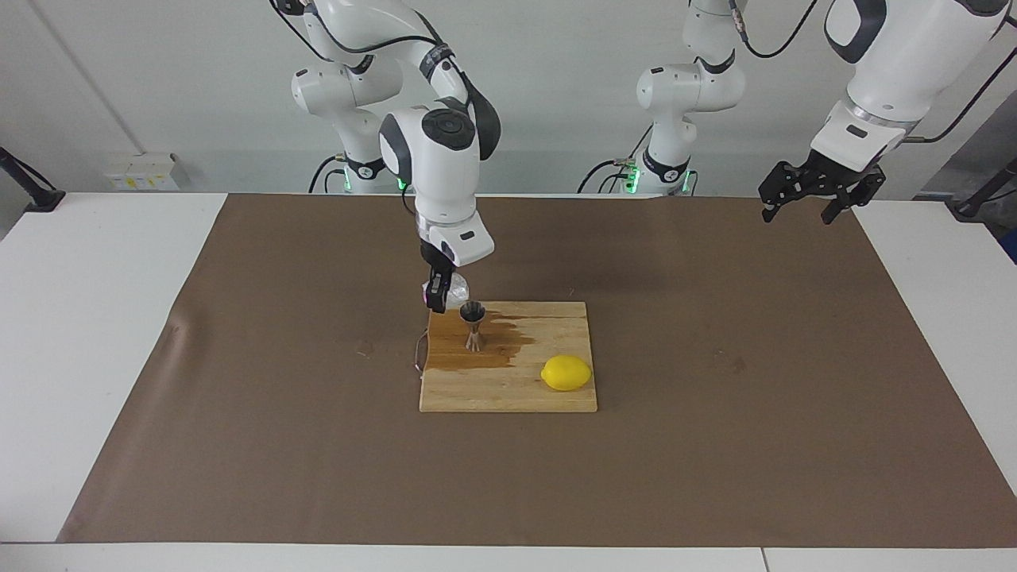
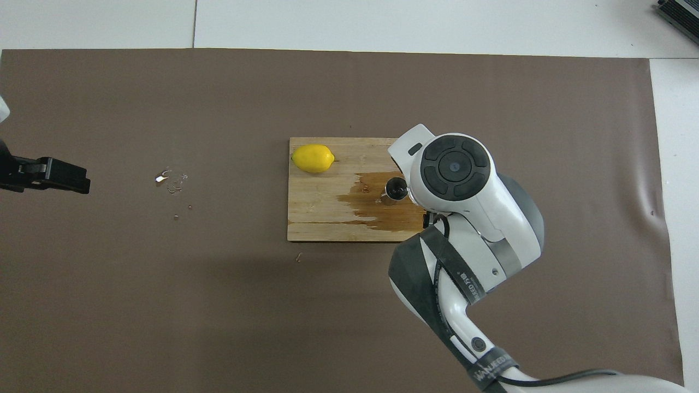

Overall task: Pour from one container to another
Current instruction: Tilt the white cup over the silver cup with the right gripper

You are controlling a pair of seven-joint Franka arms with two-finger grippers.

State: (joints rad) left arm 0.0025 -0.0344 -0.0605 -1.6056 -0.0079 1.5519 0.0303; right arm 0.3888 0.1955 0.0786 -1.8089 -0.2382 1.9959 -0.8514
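**Cup held over jigger**

Right arm bent over board (image 1: 508,381), gripper (image 1: 439,292) pinching cup (image 1: 455,287) just above jigger (image 1: 473,326), which stands on the board's wet patch. Left arm waits raised, gripper (image 1: 810,191) spread. Forearm lettering unreadable.

Your right arm reaches out over the table, its wrist bent steeply down, and the right gripper (image 1: 442,295) hangs low with its fingers clamped shut on a small cup (image 1: 454,290). Your left arm waits raised at its own end, the left gripper (image 1: 809,199) pointing down with fingers spread wide.
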